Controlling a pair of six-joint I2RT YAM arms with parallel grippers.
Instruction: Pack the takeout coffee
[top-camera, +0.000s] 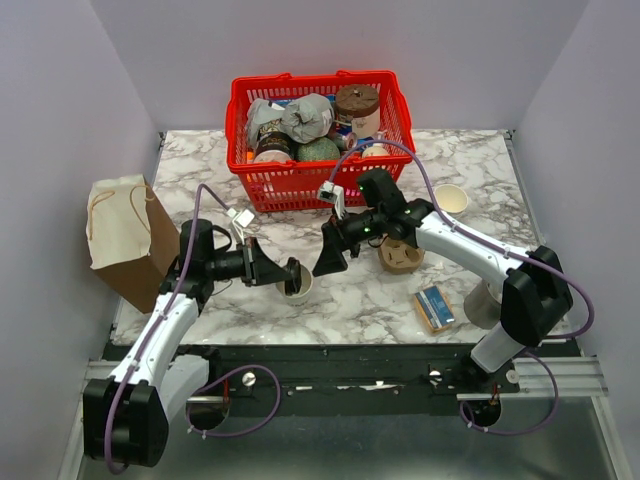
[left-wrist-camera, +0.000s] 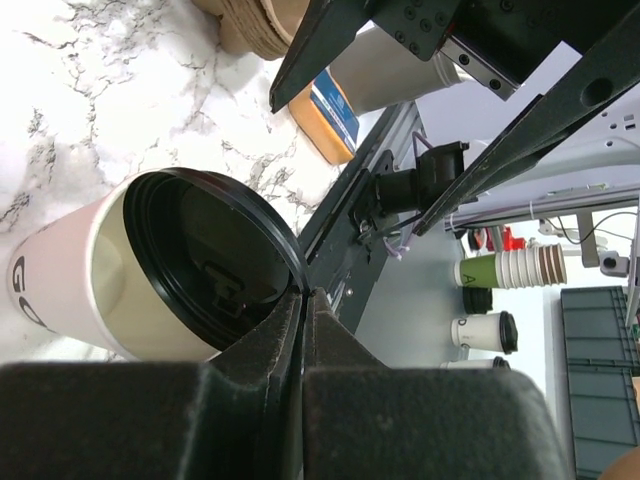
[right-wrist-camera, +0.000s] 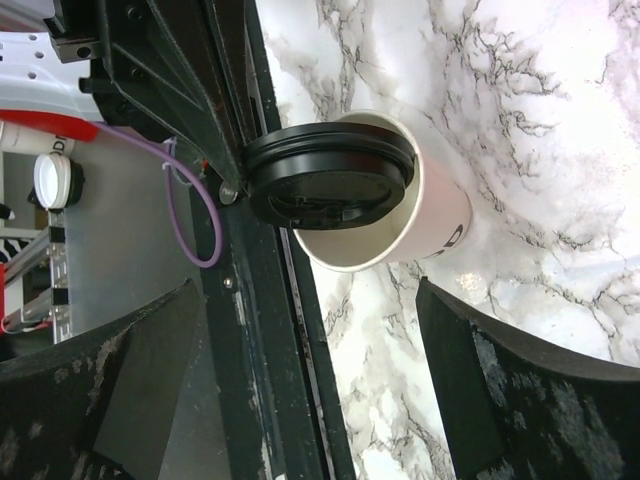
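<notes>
The paper bag (top-camera: 120, 235) is standing at the left, waiting. The left gripper (left-wrist-camera: 305, 300), jaws nearly together, is pinching the rim of the black lid (right-wrist-camera: 330, 185), which is held on edge above the white printed cup (right-wrist-camera: 430, 215) mid-table. Capping seems to be under way. Next, the lid needs laying flat. The right gripper (top-camera: 325, 262) is hovering beside the cup, jaws wide.

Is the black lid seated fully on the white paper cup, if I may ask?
No, the black lid is held on edge above the white paper cup, leaving its mouth uncovered.
</notes>
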